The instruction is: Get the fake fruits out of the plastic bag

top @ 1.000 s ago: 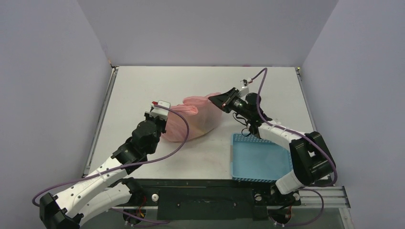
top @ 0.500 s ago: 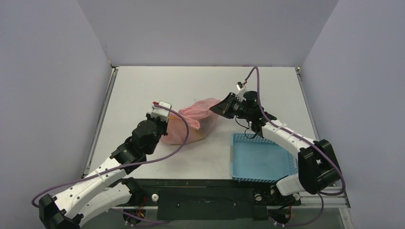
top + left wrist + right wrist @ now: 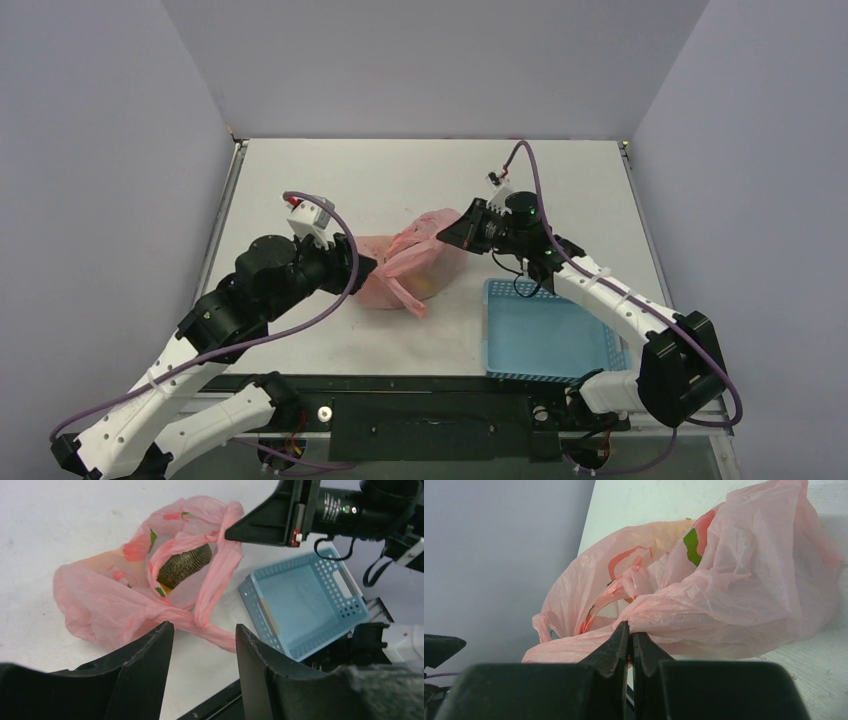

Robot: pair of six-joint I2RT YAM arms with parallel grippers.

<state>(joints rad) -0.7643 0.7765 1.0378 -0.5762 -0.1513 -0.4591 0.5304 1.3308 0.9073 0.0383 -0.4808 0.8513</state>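
Note:
The pink plastic bag [image 3: 405,268] lies crumpled mid-table, its mouth turned toward my left arm. Inside the mouth a grey-green netted melon [image 3: 184,565] shows, with a yellow fruit beneath it; the other fake fruits are hidden by the film. My right gripper [image 3: 447,236] is shut on the bag's far edge [image 3: 734,575], the film pinched between its tips [image 3: 630,626]. My left gripper [image 3: 366,266] hovers open just left of the bag with nothing between its fingers [image 3: 150,655]. A loose loop handle [image 3: 220,635] lies on the table on the near side of the bag.
A blue perforated basket [image 3: 545,335] sits at the near right, beside the bag [image 3: 305,605]. Grey walls enclose the white table [image 3: 330,180] on three sides. The black frame rail [image 3: 430,385] runs along the near edge.
My left gripper opened, let go of the bag's handle and moved right and toward me. The handle dropped onto the table. My right gripper shifted slightly toward me, still holding the bag.

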